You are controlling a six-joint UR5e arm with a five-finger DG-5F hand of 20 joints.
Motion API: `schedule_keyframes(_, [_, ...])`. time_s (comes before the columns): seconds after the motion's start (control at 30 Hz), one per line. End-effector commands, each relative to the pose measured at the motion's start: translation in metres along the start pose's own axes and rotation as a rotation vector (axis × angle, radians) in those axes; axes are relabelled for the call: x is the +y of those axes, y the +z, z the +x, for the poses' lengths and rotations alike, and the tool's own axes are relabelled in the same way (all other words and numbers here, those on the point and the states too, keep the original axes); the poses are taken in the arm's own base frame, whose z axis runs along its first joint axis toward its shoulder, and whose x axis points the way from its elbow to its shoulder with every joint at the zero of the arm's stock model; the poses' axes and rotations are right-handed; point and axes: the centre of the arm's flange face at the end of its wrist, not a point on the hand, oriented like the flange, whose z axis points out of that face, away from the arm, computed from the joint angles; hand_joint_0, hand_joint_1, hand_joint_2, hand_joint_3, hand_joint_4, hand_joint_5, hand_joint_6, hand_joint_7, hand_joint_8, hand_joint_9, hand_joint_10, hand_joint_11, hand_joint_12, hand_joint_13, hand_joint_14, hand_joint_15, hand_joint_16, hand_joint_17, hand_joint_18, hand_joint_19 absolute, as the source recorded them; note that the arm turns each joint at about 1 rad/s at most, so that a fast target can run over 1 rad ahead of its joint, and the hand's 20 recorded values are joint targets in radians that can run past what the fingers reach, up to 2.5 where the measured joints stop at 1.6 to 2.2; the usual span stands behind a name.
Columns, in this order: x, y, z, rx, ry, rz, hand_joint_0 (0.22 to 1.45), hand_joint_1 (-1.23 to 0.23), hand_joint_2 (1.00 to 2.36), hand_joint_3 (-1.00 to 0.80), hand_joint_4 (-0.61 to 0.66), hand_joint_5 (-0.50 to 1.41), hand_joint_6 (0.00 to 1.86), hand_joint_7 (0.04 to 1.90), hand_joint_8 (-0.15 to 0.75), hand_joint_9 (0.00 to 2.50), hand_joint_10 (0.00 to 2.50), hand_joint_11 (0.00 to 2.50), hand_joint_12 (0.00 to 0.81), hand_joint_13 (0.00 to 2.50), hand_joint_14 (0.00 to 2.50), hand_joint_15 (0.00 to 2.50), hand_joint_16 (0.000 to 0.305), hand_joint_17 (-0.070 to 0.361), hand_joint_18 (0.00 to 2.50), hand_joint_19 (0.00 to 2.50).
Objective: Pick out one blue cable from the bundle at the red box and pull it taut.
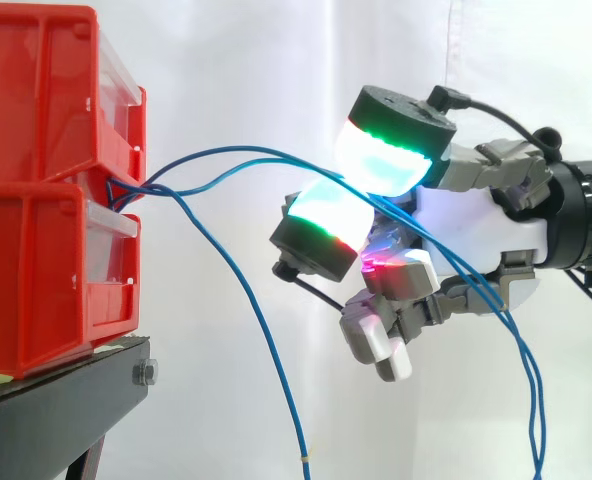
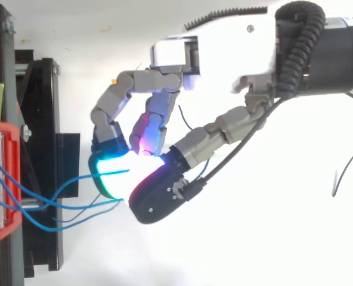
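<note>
Blue thin cables (image 2: 105, 174) | pinched between rounded glowing pads (image 1: 381, 160) of hand (image 1: 476, 225) | glossy red box (image 1: 36, 100)

The upper bin (image 1: 46, 90) sits on the lower bin (image 1: 36, 280) at the left, both on the stand (image 1: 56, 410). The cables (image 1: 206, 180) come out between the two bins and run rightward. The robot hand (image 1: 476, 225) is to the right, apart from the bins. Between its pads (image 1: 386, 155) two cables are pinched, then cross the palm and hang down at the right. Another cable (image 1: 266, 350) droops left of and below the hand.
</note>
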Motion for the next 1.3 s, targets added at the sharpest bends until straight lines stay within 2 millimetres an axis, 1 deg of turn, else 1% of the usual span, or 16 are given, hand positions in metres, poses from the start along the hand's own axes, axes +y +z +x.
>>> schedule_keyframes(0.0, [0.0051,-0.0062,0.0002,0.008,-0.030,0.027,0.61,-0.81,1.02,-0.21,-0.02,-0.10,0.92,0.96,0.255,1.11,0.03,0.73,0.344,0.80,0.02,0.56,0.048,0.108,0.75,0.66])
schedule_keyframes(0.2, [-0.0003,-0.0127,0.0056,0.032,-0.060,0.094,0.62,-0.80,1.02,-0.22,-0.02,-0.10,0.92,0.96,0.247,1.05,0.03,0.71,0.344,0.74,0.02,0.54,0.048,0.108,0.70,0.64])
schedule_keyframes(0.43, [-0.0013,-0.0139,0.0067,0.031,-0.041,0.108,0.63,-0.79,1.02,-0.25,-0.05,-0.11,0.92,0.94,0.242,0.99,0.02,0.69,0.342,0.68,0.02,0.52,0.048,0.108,0.64,0.63])
schedule_keyframes(0.63, [-0.0012,-0.0145,0.0079,0.034,-0.032,0.117,0.61,-0.74,1.01,-0.37,0.02,-0.12,0.92,0.88,0.253,0.98,0.02,0.69,0.343,0.67,0.02,0.52,0.048,0.109,0.63,0.64])
schedule_keyframes(0.67, [-0.0019,-0.0148,0.0081,0.035,-0.032,0.118,0.60,-0.72,1.01,-0.41,0.03,-0.12,0.91,0.86,0.256,0.98,0.02,0.69,0.343,0.67,0.02,0.52,0.049,0.109,0.63,0.64])
schedule_keyframes(0.7, [-0.0012,-0.0145,0.0079,0.034,-0.032,0.117,0.58,-0.66,1.00,-0.48,0.03,-0.12,0.91,0.86,0.253,0.99,0.02,0.67,0.345,0.67,0.02,0.52,0.049,0.111,0.64,0.65])
schedule_keyframes(0.73, [-0.0012,-0.0145,0.0079,0.034,-0.032,0.117,0.58,-0.65,1.00,-0.50,0.03,-0.12,0.91,0.85,0.262,0.99,0.03,0.69,0.346,0.68,0.02,0.52,0.049,0.111,0.63,0.65])
schedule_keyframes(0.87, [-0.0022,-0.0151,0.0070,0.032,-0.017,0.119,0.55,-0.54,1.00,-0.50,0.04,-0.11,0.90,0.84,0.271,1.03,0.03,0.70,0.350,0.70,0.02,0.52,0.051,0.114,0.65,0.64])
schedule_keyframes(1.03, [-0.0014,-0.0147,0.0066,0.029,0.011,0.117,0.53,-0.46,1.00,-0.50,0.04,-0.11,0.90,0.84,0.276,1.06,0.02,0.70,0.357,0.72,0.02,0.53,0.052,0.116,0.66,0.65])
schedule_keyframes(1.1, [-0.0021,-0.0149,0.0068,0.029,0.014,0.118,0.58,-0.43,1.00,-0.50,0.03,-0.11,0.89,0.87,0.271,1.07,0.03,0.71,0.351,0.73,0.02,0.53,0.050,0.112,0.66,0.66])
schedule_keyframes(1.17, [-0.0016,-0.0150,0.0057,0.028,0.015,0.117,0.60,-0.42,1.00,-0.49,0.02,-0.10,0.89,0.88,0.271,1.08,0.03,0.71,0.348,0.73,0.02,0.54,0.050,0.111,0.66,0.67])
schedule_keyframes(1.27, [-0.0015,-0.0148,0.0057,0.028,0.015,0.115,0.60,-0.47,1.01,-0.38,0.02,-0.10,0.88,0.91,0.275,1.09,0.02,0.72,0.351,0.74,0.02,0.55,0.050,0.112,0.66,0.68])
